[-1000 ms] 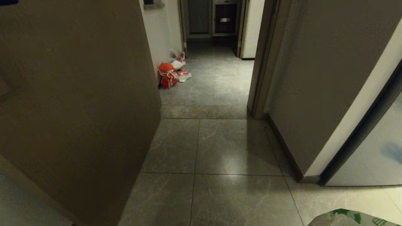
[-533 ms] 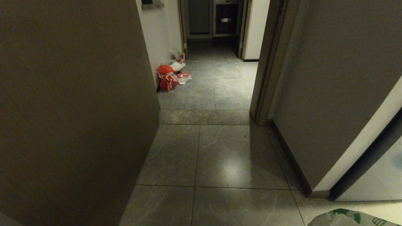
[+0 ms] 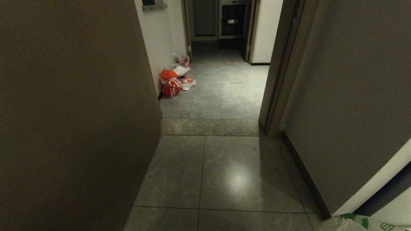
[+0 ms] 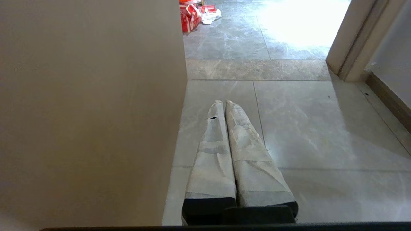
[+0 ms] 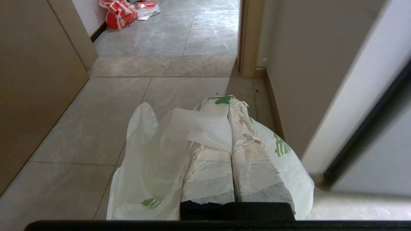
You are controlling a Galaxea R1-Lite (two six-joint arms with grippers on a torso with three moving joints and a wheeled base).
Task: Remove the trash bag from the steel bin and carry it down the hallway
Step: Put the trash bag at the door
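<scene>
Jaws clamping trash bag (image 5: pixel 154 160), grey-tiled hallway (image 3: pixel 224 166)

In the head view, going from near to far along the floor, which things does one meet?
Trash bag at the near right edge → light glare on the tiles → darker threshold strip → red-orange bag by the left wall → far dark doorway.

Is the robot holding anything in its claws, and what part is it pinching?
The right gripper is shut on the trash bag, pinching its bunched-up top edge. The left gripper is shut and holds nothing.
</scene>
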